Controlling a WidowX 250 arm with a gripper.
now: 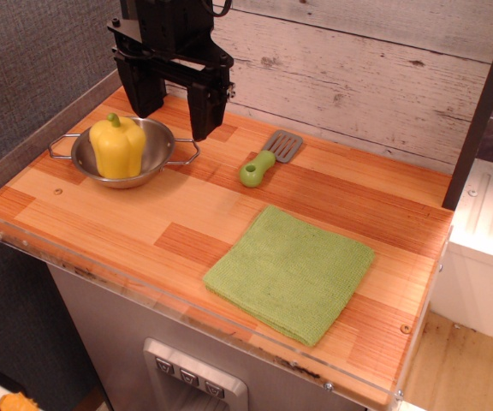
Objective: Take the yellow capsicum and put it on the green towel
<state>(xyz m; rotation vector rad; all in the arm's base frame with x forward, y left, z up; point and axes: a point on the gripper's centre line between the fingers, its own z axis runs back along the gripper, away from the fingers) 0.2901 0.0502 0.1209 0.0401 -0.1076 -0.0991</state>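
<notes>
The yellow capsicum (117, 147) stands upright, green stem up, inside a steel bowl (163, 159) at the back left of the wooden table. The green towel (290, 271) lies flat at the front right of the table, apart from the bowl. My black gripper (175, 113) hangs just above and behind the bowl, slightly right of the capsicum. Its two fingers are spread wide, open and holding nothing.
A grey spatula with a green handle (270, 158) lies between the bowl and the towel, toward the back. A plank wall stands behind the table, a dark post (480, 111) at the right edge. A clear acrylic lip (187, 312) runs along the front edge.
</notes>
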